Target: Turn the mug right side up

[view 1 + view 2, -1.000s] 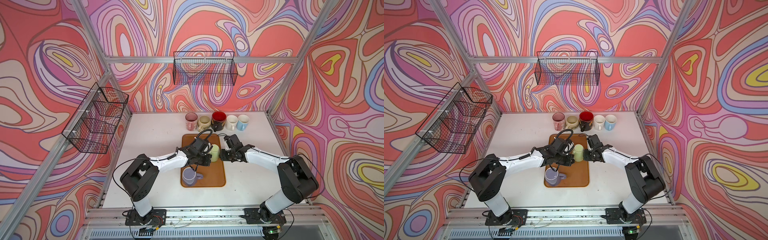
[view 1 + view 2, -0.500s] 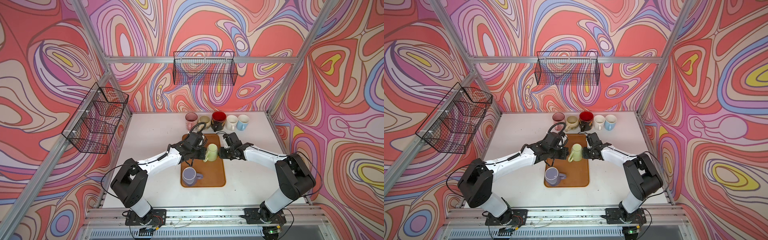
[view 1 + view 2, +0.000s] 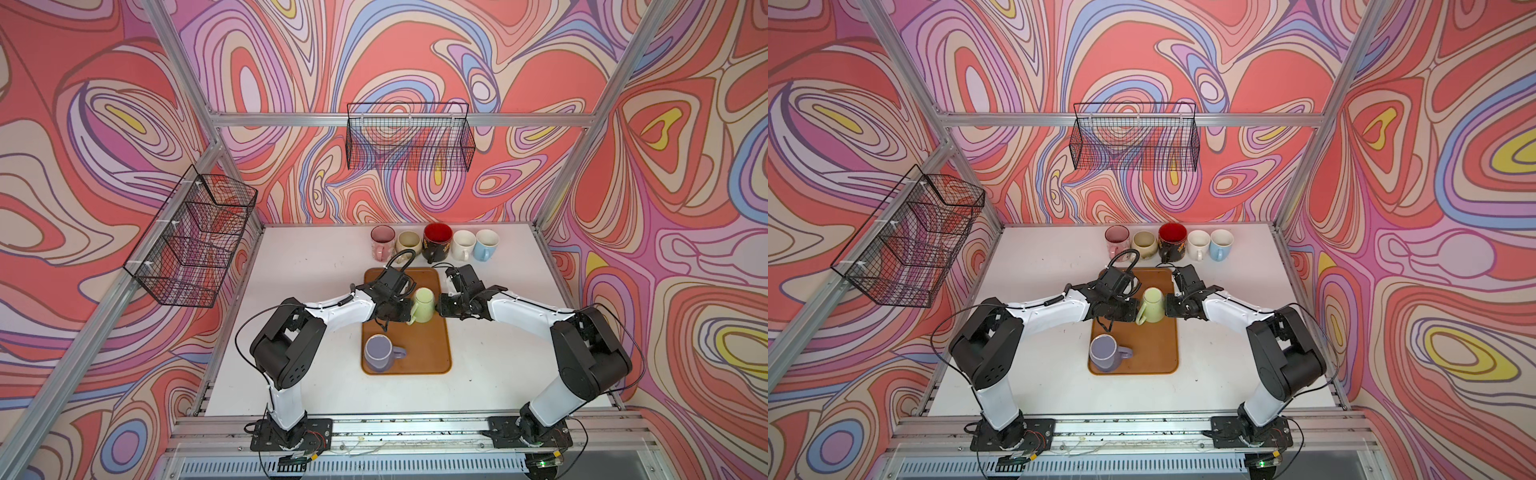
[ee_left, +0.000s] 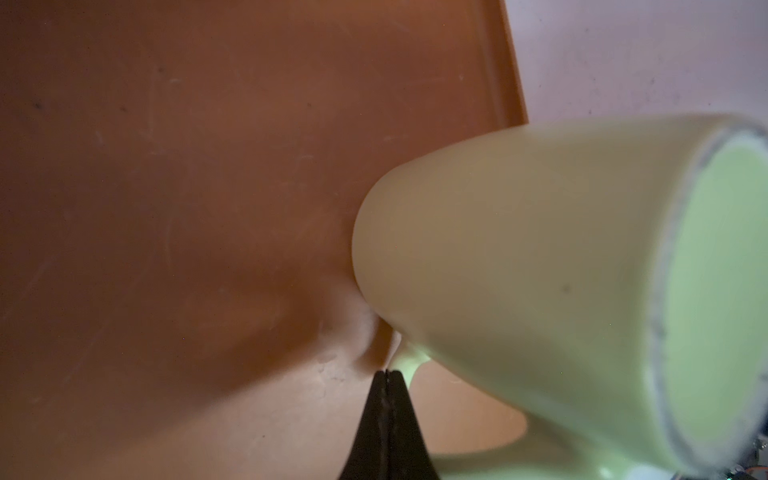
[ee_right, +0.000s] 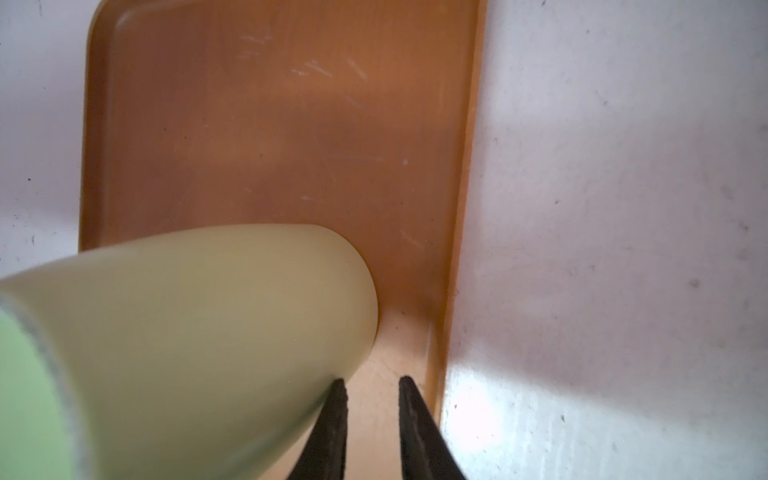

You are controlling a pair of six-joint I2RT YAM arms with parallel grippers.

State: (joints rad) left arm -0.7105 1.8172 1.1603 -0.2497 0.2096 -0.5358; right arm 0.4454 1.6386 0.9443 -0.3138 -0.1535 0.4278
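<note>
Left claw [image 4: 387, 374] clenched, empty, beside green mug [image 4: 519, 257]; right claw [image 5: 372, 380] slightly parted against opposite wall.

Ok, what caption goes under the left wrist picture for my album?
The shut left pincer beside the upside-down green mug on the brown tray.

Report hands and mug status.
Left hand shut beside green mug handle. Right hand slightly open, touching its side. Mug base up on tray. Purple mug stands apart.
</note>
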